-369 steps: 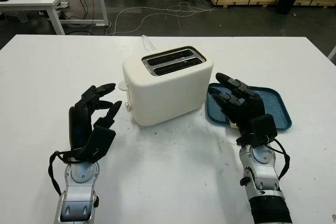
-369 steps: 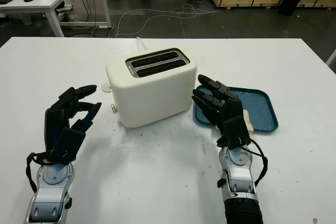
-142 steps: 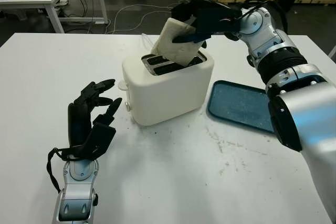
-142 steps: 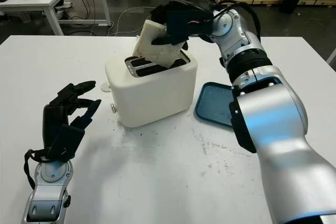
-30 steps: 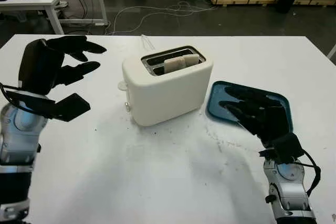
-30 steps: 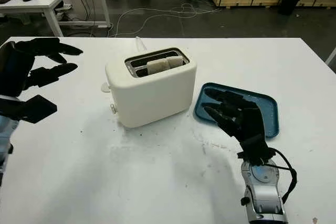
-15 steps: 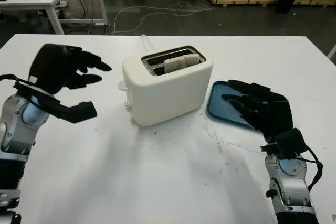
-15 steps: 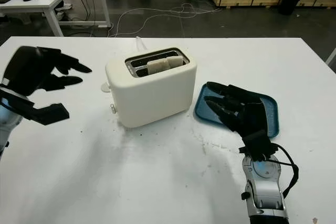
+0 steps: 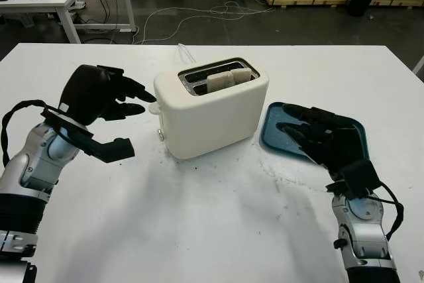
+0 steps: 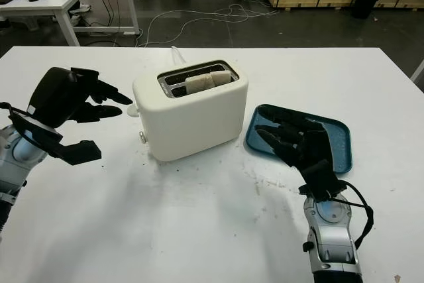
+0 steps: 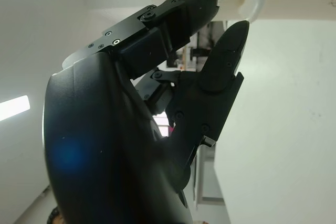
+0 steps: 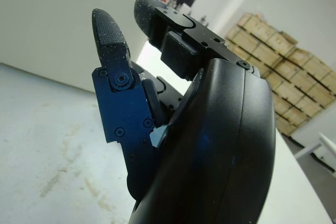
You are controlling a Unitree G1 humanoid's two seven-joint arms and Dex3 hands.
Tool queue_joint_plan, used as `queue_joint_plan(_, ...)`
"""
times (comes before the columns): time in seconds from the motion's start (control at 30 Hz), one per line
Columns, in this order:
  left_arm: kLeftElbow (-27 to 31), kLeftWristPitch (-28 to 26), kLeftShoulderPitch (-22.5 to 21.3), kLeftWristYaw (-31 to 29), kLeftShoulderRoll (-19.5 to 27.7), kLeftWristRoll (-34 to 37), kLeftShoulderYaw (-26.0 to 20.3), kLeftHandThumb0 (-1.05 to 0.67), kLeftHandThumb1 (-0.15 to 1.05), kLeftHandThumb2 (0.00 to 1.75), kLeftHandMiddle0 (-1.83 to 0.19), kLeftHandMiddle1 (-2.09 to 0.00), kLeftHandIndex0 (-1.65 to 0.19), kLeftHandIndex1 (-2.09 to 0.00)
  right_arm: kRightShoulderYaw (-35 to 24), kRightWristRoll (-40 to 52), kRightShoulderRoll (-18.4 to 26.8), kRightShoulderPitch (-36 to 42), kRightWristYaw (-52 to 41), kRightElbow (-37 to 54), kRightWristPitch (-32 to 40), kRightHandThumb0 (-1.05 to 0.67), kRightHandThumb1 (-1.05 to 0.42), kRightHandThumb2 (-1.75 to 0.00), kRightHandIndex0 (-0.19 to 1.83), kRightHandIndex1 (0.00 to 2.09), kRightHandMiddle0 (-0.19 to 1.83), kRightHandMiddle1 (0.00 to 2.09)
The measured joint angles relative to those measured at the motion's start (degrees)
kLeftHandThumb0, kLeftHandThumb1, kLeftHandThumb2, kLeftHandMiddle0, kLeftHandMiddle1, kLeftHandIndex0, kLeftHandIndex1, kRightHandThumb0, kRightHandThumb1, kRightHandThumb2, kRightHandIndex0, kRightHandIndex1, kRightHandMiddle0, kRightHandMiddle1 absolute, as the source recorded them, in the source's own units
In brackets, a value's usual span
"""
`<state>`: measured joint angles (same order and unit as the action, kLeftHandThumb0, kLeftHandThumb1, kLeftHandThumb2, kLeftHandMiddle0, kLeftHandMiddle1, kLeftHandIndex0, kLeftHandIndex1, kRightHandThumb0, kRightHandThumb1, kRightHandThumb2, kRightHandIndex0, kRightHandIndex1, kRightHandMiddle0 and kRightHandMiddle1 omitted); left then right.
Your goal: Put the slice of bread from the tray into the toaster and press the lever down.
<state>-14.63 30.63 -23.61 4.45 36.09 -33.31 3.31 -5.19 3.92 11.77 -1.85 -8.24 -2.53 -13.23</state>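
One slice of bread sits in our toaster, so the tray is bare. Our left hand, open and holding nothing, hovers beside the lever to press it. Our right hand hangs open above the tray.

One toaster, one slice of bread, one tray and two robot hands on one table.
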Motion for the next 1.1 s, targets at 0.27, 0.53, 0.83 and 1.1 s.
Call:
queue_joint_plan(0.27,-2.9,-0.2,-1.7,1.4,-0.5,-1.2,1.0,-0.27,0.68,0.0,-0.86,-1.54,-1.32,-0.03,-0.1,0.0,-0.6,-0.1,-0.2,-0.4,0.0,-0.46,-0.86,0.0,1.15,0.03,1.03,0.01)
queue_joint_plan(0.53,-5.4,-0.2,-3.2,2.2,-0.5,-2.9,2.3,-0.26,0.69,0.0,-0.85,-1.58,-1.35,-0.04,-0.5,0.1,-0.7,-0.1,-1.1,-0.4,0.0,-0.47,-0.87,0.0,1.15,0.02,1.02,0.0)
queue_joint_plan(0.83,-7.0,-0.5,-4.1,2.5,-0.5,-3.3,3.3,-0.23,0.67,0.0,-0.88,-1.58,-1.38,-0.05,-1.2,0.4,-0.7,-0.1,-1.2,-0.2,-0.1,-0.46,-0.87,0.0,1.15,0.01,0.99,0.0)
queue_joint_plan(1.1,-7.7,0.5,-4.1,3.1,-0.5,-3.3,3.9,-0.24,0.68,0.0,-0.87,-1.62,-1.38,-0.06,-2.0,0.4,-0.7,-0.1,-1.2,-0.3,-0.8,-0.46,-0.86,0.0,1.14,0.0,0.99,0.0)
